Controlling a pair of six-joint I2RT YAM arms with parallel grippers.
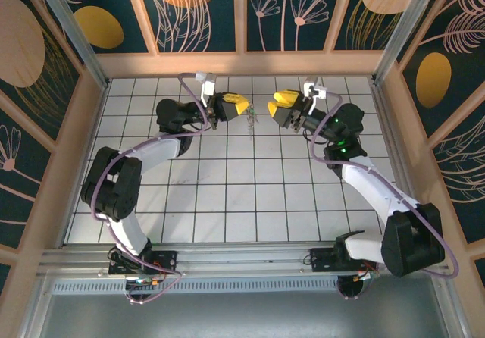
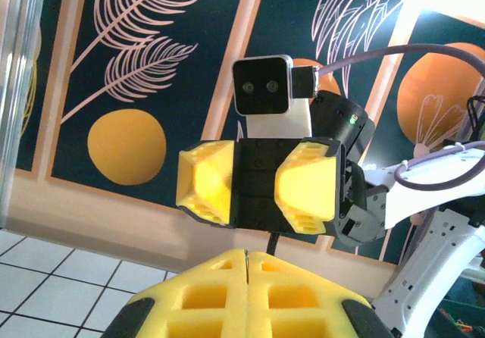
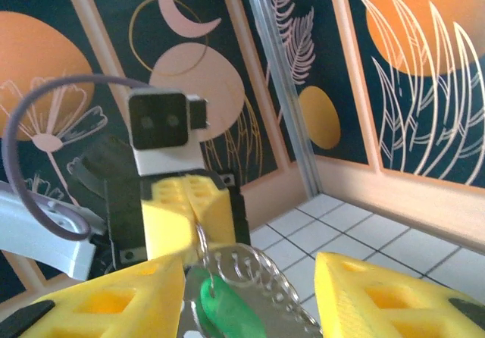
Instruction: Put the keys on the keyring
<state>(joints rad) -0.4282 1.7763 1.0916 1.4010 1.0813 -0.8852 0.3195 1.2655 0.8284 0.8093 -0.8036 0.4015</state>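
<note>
keyring (image 1: 248, 117): dangles over worktop (image 1: 227, 201) far edge, pinched in closed left tool (image 1: 244, 104) to present it
keys (image 3: 223, 308): green head hangs in front of the open right tool (image 2: 258, 183) jaws

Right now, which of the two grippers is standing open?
The right gripper: its jaws stand well apart. The left gripper is pinched shut on the keyring, with the green key dangling below it.
</note>
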